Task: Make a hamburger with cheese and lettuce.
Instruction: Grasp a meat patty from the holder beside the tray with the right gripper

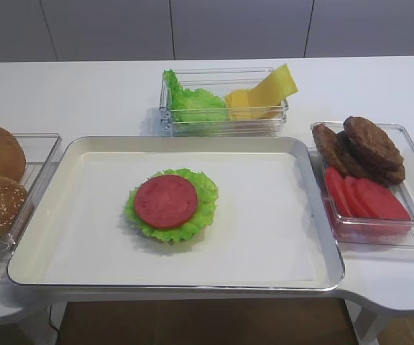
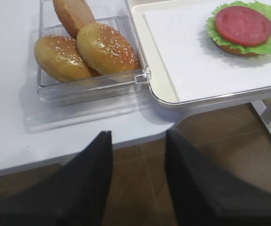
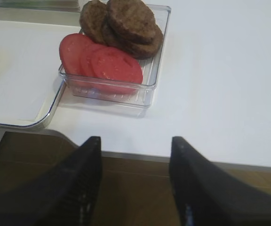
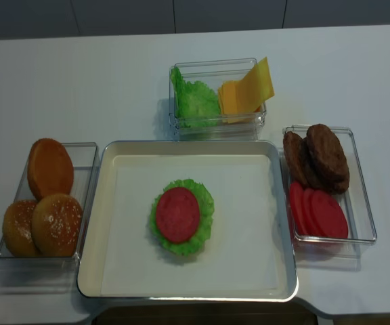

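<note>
The hamburger (image 1: 171, 205) sits mid-tray (image 1: 264, 147), built up to a red slice on lettuce, with no cheese on it yet. The cheese (image 1: 264, 97) leans in the rear bin beside spare lettuce (image 1: 192, 104). Both claws hang off the tabletop's front edge, left claw (image 2: 138, 155) and right claw (image 3: 135, 160), jaws apart and empty. The next move likely calls for a reach to the cheese.

Right tool (image 3: 133, 181) jaws apart, empty. Left tool (image 2: 138, 176) jaws apart too (narrower gap), empty. Both hang off the counter's near edge.
</note>
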`<state>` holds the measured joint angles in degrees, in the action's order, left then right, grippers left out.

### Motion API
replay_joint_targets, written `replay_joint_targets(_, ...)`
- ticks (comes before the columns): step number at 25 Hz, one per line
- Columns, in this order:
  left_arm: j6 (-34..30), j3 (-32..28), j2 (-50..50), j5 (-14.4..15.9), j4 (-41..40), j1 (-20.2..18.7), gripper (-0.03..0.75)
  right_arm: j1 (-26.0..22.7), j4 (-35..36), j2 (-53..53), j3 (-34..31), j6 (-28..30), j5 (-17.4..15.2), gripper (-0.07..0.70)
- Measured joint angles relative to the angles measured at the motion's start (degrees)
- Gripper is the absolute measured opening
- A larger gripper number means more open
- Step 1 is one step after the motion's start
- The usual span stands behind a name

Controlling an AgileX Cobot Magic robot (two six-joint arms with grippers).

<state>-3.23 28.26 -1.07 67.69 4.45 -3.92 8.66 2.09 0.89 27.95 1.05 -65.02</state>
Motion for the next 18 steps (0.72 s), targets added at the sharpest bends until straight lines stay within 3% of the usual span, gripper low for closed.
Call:
replay_joint_targets(13,0.0,0.0,0.0,0.0,0.0,0.0,0.283,0.0,-0.3,-0.2,0.3,-0.1,0.6,0.37)
replay_joint_targets(18,0.0,0.0,0.0,0.0,0.0,0.0,0.283,0.0,-0.3,-6.2,2.6,-0.1,1.7,0.37)
